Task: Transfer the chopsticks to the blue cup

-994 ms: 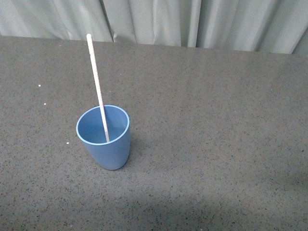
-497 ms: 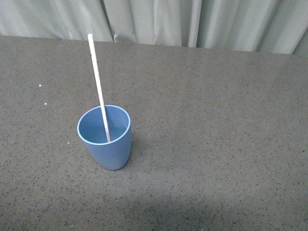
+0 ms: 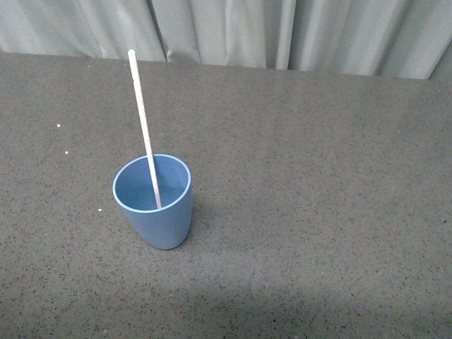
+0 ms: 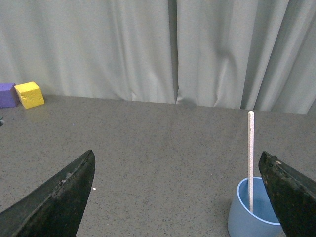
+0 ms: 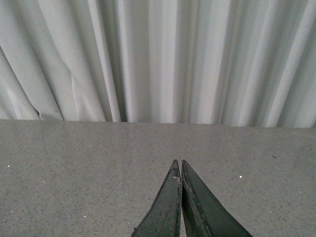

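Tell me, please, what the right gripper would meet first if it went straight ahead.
Likely nothing before the curtain: the right gripper, shut, points over bare table, though depth is unclear.

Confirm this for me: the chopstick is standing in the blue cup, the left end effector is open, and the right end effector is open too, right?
Not quite. The right end effector is shut: the right wrist view shows its fingers pressed together with nothing between them. The rest holds: the chopstick stands in the blue cup, and the left end effector is open.
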Available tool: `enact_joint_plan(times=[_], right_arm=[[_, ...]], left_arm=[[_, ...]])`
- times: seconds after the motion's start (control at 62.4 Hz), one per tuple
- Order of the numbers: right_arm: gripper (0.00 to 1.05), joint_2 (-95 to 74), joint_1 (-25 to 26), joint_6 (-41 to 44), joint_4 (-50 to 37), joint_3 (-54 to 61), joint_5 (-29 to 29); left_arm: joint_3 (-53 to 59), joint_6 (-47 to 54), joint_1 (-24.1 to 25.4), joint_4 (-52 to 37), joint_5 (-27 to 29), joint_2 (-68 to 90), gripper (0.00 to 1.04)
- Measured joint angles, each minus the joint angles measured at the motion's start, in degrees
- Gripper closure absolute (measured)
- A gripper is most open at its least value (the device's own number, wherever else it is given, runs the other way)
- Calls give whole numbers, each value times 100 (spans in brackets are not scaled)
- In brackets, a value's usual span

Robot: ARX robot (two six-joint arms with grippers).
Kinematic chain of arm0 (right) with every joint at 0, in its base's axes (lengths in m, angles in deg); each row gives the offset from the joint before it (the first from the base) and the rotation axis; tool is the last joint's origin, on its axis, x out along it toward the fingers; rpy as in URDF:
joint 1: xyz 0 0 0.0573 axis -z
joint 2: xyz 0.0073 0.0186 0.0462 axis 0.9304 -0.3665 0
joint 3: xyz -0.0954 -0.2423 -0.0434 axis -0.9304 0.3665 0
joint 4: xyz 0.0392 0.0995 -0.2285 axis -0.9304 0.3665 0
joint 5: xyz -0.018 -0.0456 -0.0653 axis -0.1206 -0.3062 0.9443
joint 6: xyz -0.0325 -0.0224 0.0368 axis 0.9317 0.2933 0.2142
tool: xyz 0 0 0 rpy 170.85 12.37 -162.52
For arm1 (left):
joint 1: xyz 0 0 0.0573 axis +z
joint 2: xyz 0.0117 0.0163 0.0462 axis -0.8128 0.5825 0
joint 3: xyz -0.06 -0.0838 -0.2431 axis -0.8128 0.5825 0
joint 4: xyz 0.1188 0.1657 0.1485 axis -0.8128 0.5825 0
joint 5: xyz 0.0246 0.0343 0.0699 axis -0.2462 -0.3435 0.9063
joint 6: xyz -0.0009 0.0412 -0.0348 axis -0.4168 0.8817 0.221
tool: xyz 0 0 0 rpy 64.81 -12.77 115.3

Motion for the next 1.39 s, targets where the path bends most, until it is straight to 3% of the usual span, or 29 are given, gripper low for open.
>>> enact_joint_plan(times=[0.545, 0.657, 0.818, 1.315, 1.395], right_arm=[[104, 1040, 0, 2, 1027, 0, -2], [104, 1777, 0, 4, 1969, -4, -15], [103, 2017, 0, 15, 2044, -4, -15], [13, 2020, 0, 11, 2046, -4, -15], [9, 2020, 0, 7, 2046, -4, -15]], left_arm=[[0, -2, 0, 0, 0, 0, 7], [0, 0, 0, 0, 0, 0, 7], [0, 0, 0, 0, 0, 0, 7], [0, 0, 0, 0, 0, 0, 7], [0, 0, 0, 0, 0, 0, 7]])
